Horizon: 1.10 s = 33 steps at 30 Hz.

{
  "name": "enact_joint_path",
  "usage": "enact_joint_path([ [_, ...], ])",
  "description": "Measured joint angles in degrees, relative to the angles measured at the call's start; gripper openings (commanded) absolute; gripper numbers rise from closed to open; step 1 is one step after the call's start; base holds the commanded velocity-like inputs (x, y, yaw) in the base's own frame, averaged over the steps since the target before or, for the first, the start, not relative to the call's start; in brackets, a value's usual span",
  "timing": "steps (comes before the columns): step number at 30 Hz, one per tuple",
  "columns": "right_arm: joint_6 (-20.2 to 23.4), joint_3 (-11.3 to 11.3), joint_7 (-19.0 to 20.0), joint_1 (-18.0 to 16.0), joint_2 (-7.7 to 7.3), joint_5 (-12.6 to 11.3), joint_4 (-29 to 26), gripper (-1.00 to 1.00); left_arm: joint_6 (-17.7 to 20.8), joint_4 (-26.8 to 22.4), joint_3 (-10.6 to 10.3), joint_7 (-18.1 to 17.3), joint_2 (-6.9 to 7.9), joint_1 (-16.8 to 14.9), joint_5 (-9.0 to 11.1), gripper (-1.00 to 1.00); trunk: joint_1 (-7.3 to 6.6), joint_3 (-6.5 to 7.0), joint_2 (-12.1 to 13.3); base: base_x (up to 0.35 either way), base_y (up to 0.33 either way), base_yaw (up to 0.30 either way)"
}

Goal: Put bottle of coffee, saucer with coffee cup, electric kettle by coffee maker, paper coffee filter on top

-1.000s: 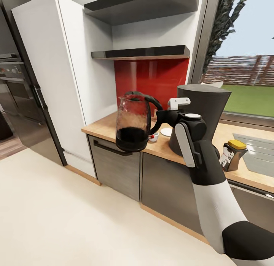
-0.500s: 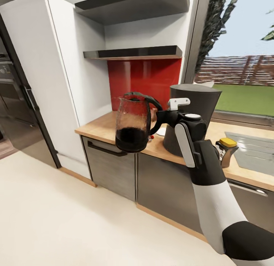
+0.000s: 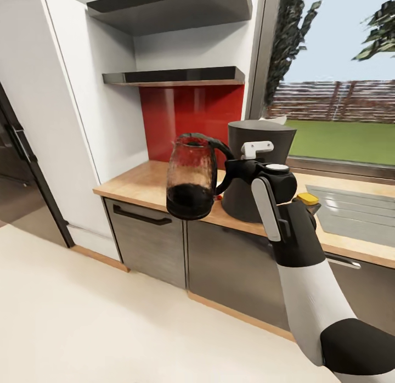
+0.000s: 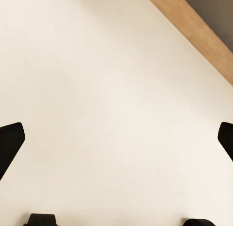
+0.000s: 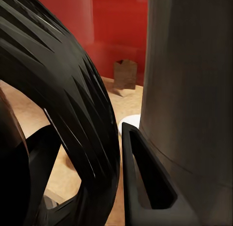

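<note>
Right now: right gripper [image 3: 233,169] clamped on the handle of the kettle [image 3: 191,177], held upright in the air before the countertop [image 3: 144,184], beside the coffee maker [image 3: 258,144]; left gripper [image 4: 116,138] spread wide over floor [image 4: 97,90].

Readable text: I can make out none from here.
Bottle of coffee [image 3: 307,199]: I see its yellow cap; label hidden.

The right arm [image 3: 307,295] has a smooth white forearm sleeve between glossy black joint sections, with a light-grey oblong panel along its black wrist housing. A round white-topped cap and a small white bracket crown that wrist. The left gripper's fingertips [image 4: 9,143] are matte black and blunt.
</note>
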Motion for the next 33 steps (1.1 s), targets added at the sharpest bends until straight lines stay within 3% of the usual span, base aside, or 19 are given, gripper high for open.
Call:
enact_joint_path([
  [21,0.0,0.11,0.08,1.05,0.0,0.04,0.0,-1.0,0.0,0.0,0.0,0.0,0.0,0.0,0.0,1.0,0.0,0.0,0.0,-0.03,0.0,0.0],
  [33,0.01,0.11,0.09,1.12,0.0,0.07,0.01,-1.0,0.0,0.0,0.0,0.01,0.0,0.0,0.0,1.0,0.0,0.0,0.0,0.099,0.0,-0.002],
])
